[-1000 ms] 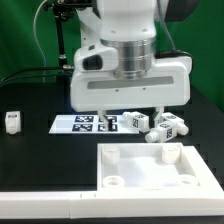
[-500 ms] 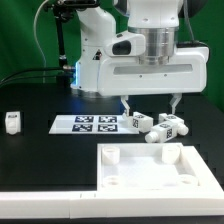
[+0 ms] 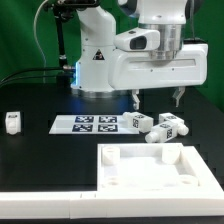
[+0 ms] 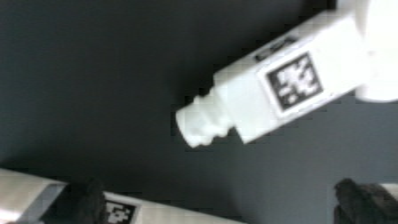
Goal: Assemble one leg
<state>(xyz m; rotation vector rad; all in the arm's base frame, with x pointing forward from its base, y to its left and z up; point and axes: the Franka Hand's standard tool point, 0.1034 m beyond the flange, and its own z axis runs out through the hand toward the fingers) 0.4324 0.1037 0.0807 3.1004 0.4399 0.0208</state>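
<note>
My gripper (image 3: 158, 99) hangs spread wide and empty above the black worktop (image 3: 40, 150). The leg (image 3: 160, 131) lies at six o'clock from it, well apart, in a cluster of similar pegs beside the marker board (image 3: 88, 123). The wrist view shows the leg (image 4: 267, 85) tag-up, clear of my fingertips (image 4: 365, 195).
</note>
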